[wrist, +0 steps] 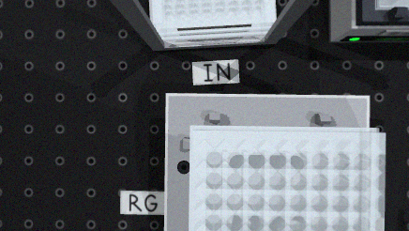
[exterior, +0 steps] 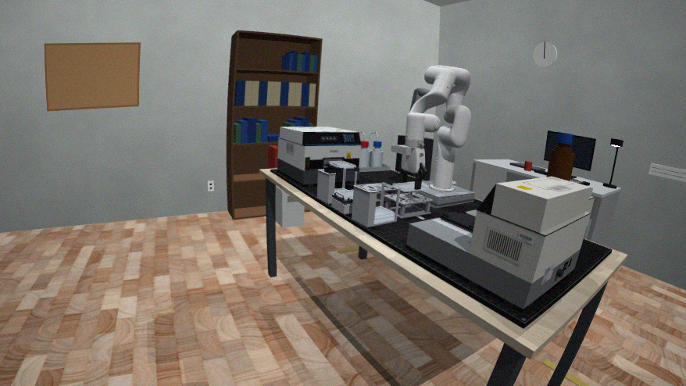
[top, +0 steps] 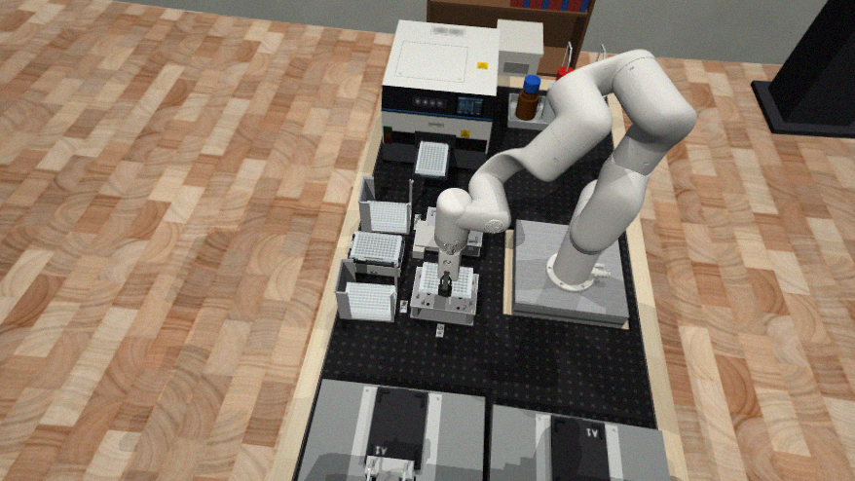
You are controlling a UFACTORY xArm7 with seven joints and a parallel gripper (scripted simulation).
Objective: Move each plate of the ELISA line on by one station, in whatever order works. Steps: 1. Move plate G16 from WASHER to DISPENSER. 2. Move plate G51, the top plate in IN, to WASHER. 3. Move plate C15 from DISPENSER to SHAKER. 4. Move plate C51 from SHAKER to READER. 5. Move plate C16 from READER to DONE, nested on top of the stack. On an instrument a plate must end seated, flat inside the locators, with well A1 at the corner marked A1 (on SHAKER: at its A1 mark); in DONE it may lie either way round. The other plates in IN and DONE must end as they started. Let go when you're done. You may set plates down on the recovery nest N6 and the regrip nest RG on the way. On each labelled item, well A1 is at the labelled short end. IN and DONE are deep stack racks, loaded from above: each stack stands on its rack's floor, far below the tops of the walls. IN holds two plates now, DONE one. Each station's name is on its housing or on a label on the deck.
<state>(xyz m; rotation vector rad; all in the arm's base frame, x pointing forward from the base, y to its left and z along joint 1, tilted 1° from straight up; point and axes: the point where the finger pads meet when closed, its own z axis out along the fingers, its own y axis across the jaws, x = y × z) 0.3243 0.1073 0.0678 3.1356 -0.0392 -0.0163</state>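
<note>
White walls of the deep IN stack rack [top: 342, 293] stood furthest left of the grey regrip nest RG [top: 443, 308], with a white well plate [top: 370, 301] lying inside the rack. Just beyond that rack sat a small dark instrument [top: 375, 263] carrying another white well plate [top: 376, 247], and beyond it a second white-walled stack rack [top: 365, 205] held one more. All stood on the black perforated tabletop [top: 507, 358].

Right of the IN rack, the grey regrip nest carried small white deck labels reading IN [wrist: 216, 71] and RG [wrist: 142, 203] near it in the wrist view. Directly above the nest the dark tool [top: 444, 285] of the white arm [top: 574, 131] pointed straight down, its fingers closed wide across a translucent white well plate [wrist: 288, 180]. That plate lay level over the nest, and whether it touched the locators could not be told. Its label was not legible, so which plate it was could not be told.

Beyond the nest, a large white and black instrument [top: 442, 65] held a white plate on its front carrier [top: 431, 159]. Right of the nest, the arm's grey base plate [top: 610, 299] sat on the tabletop.
</note>
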